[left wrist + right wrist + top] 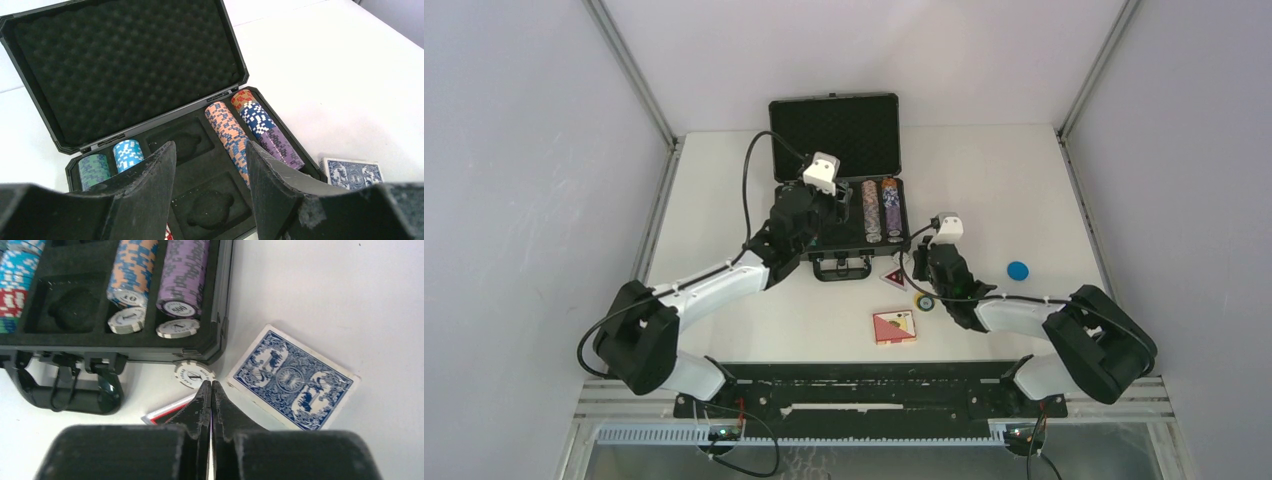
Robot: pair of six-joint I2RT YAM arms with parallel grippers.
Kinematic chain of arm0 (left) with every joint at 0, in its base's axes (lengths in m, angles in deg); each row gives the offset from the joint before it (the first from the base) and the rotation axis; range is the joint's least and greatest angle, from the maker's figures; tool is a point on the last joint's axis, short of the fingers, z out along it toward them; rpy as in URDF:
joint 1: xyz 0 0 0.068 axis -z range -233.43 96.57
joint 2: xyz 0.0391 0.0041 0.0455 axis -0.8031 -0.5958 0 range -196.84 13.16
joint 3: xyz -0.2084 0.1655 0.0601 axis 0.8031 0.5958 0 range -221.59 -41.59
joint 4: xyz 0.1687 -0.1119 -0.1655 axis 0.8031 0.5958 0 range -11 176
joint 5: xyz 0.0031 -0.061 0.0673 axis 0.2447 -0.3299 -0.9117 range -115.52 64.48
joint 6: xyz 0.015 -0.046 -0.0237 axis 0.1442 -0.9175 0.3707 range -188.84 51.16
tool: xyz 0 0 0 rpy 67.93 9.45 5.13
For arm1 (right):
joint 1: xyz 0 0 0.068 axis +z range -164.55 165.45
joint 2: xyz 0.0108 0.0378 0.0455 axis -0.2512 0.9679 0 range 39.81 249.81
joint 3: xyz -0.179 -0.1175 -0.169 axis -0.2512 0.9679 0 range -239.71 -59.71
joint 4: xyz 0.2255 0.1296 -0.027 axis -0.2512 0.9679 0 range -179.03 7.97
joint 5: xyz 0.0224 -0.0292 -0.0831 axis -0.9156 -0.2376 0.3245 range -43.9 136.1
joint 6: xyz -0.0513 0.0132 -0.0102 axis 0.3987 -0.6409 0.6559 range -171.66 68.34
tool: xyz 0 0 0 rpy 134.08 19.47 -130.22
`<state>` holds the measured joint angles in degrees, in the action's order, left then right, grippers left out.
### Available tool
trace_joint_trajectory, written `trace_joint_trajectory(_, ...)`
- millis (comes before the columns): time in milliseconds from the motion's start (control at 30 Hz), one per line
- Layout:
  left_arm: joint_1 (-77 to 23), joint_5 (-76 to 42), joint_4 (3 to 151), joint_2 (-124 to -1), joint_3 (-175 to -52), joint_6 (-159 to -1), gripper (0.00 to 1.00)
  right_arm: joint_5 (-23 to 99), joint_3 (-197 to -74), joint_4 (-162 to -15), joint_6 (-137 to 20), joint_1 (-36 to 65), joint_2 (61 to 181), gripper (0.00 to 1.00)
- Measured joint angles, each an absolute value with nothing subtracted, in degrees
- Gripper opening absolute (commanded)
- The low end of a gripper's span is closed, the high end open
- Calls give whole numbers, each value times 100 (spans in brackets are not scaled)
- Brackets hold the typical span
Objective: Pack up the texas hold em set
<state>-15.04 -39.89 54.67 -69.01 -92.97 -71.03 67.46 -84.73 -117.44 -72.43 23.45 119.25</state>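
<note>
The black briefcase (834,130) lies open, its foam lid up. Rows of poker chips (230,135) fill its right slots, and green and light blue chips (127,155) its left. The middle card slots (210,207) are empty. My left gripper (210,147) is open and empty above those slots; it also shows in the top view (839,205). My right gripper (210,384) is shut and empty, low over the table by the case's front right corner. Just beyond its tips are a loose white chip (195,374), the blue deck (292,377) and a triangular button (167,410).
The red deck (894,327) lies near the table's front. A small round yellow button (923,301) sits beside my right arm. A blue round button (1018,269) lies to the right. The case handle (75,390) sticks out toward me.
</note>
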Motion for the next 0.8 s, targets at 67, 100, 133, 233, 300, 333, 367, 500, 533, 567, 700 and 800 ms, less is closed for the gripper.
trace_joint_trajectory(67, -1504, -3987, 5464, -6871, -9295, -7103, 58, 6753, -8440, -11730, -7298, 2343, 11925, 0)
trace_joint_trajectory(100, -1504, -3987, 5462, -6853, -9292, -7103, 58, 6753, -8412, -11728, -7324, 2343, 11947, 0)
trace_joint_trajectory(133, -1504, -3987, 5458, -6834, -9290, -7103, 58, 6746, -8379, -11726, -7368, 2343, 11988, 0)
trace_joint_trajectory(233, -1504, -3989, 5423, -6794, -9290, -7103, 58, 6685, -8226, -11779, -7528, 2330, 12181, 0)
trace_joint_trajectory(300, -1504, -3991, 5418, -6777, -9290, -7103, 58, 6602, -8077, -11859, -7654, 2271, 12329, 0)
trace_joint_trajectory(333, -1504, -3991, 5412, -6777, -9290, -7103, 58, 6550, -8022, -11894, -7700, 2234, 12399, 0)
trace_joint_trajectory(367, -1504, -3991, 5412, -6775, -9290, -7103, 58, 6482, -7966, -11923, -7772, 2170, 12487, 0)
trace_joint_trajectory(500, -1504, -3991, 5408, -6775, -9290, -7103, 58, 6224, -7931, -12209, -8006, 1764, 12600, 0)
trace_joint_trajectory(533, -1504, -3989, 5408, -6775, -9290, -7101, 58, 6180, -7928, -12240, -8050, 1687, 12618, 0)
trace_joint_trajectory(567, -1504, -3989, 5403, -6775, -9290, -7101, 58, 6145, -7931, -12266, -8074, 1620, 12631, 0)
trace_joint_trajectory(700, -1504, -3982, 5384, -6775, -9290, -7101, 58, 6058, -7970, -12310, -8144, 1421, 12697, 3)
trace_joint_trajectory(800, -1504, -3976, 5379, -6775, -9290, -7101, 58, 6097, -8097, -12235, -8137, 1353, 12773, 5)
